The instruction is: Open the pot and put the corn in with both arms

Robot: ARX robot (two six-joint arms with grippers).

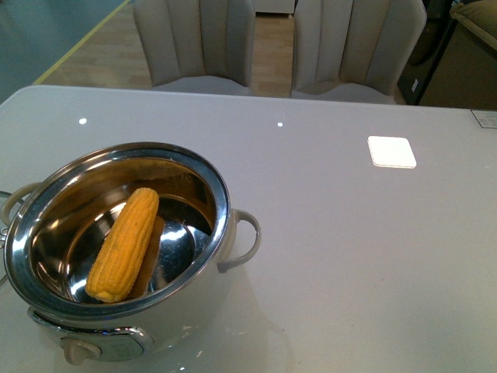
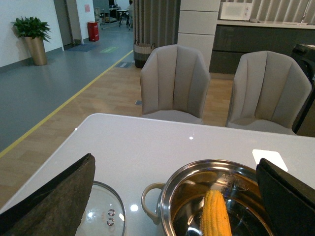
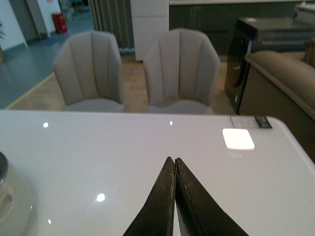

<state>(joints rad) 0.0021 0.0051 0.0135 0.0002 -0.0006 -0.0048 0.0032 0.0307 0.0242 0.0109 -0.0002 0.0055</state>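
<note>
Lidless pot (image 1: 116,256) at the near left of the white table (image 1: 349,249), corn (image 1: 124,245) lying slantwise in its steel bowl. Left gripper (image 2: 172,196) spread wide above it, glass lid (image 2: 106,216) flat alongside; right gripper (image 3: 175,169) pinched closed, empty, over bare tabletop

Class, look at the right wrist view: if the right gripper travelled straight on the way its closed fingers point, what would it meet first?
Probably nothing soon: the right gripper, fingers pressed shut, points over bare glossy white table toward the two beige padded chairs beyond its far edge. The way looks free across the tabletop, though depth is unclear.
</note>
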